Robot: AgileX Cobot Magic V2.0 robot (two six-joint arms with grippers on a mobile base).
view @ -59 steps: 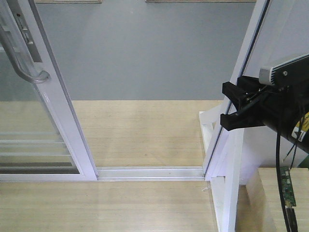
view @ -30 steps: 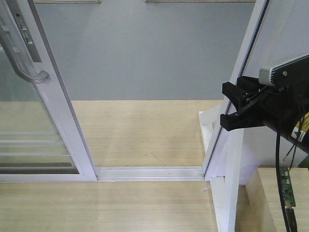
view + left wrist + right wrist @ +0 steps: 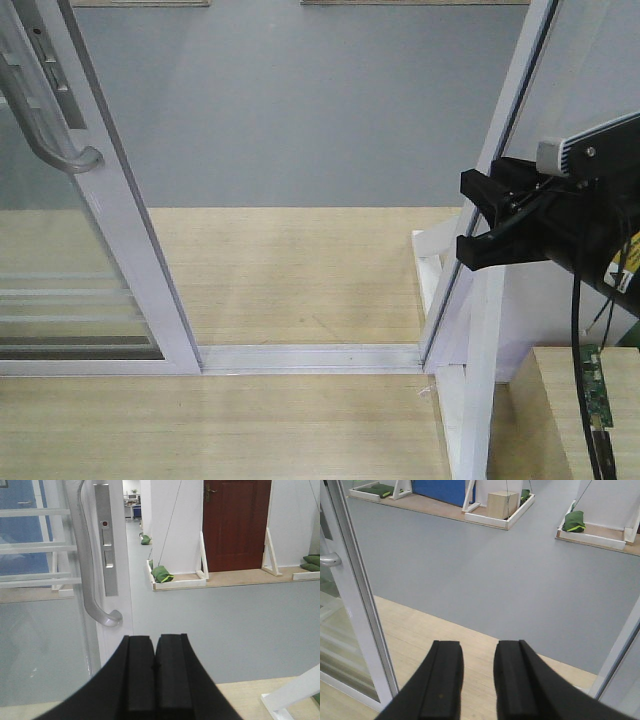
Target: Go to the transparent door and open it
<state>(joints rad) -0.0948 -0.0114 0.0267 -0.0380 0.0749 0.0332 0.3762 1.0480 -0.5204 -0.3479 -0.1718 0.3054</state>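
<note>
While the doorway stands open at frame centre, the transparent door (image 3: 95,215) sits slid to the left edge.

Front view: the door's white frame runs diagonally from upper left down to the floor track (image 3: 310,356), its curved grey handle (image 3: 45,125) ending at the left edge of the frame; at centre right the right gripper (image 3: 478,218) hangs in front of the white jamb (image 3: 500,160), its black fingers apart with a gap between them. Left wrist view: the left gripper (image 3: 155,667) fills the bottom centre, its two pads pressed together on nothing, while the handle (image 3: 92,575) and the lock plate (image 3: 106,540) rise in the upper left, apart from it. Right wrist view: the right gripper (image 3: 477,680) at bottom centre shows separated fingers, with the door's frame (image 3: 357,600) along the left side and wooden flooring (image 3: 435,635) beneath.
</note>
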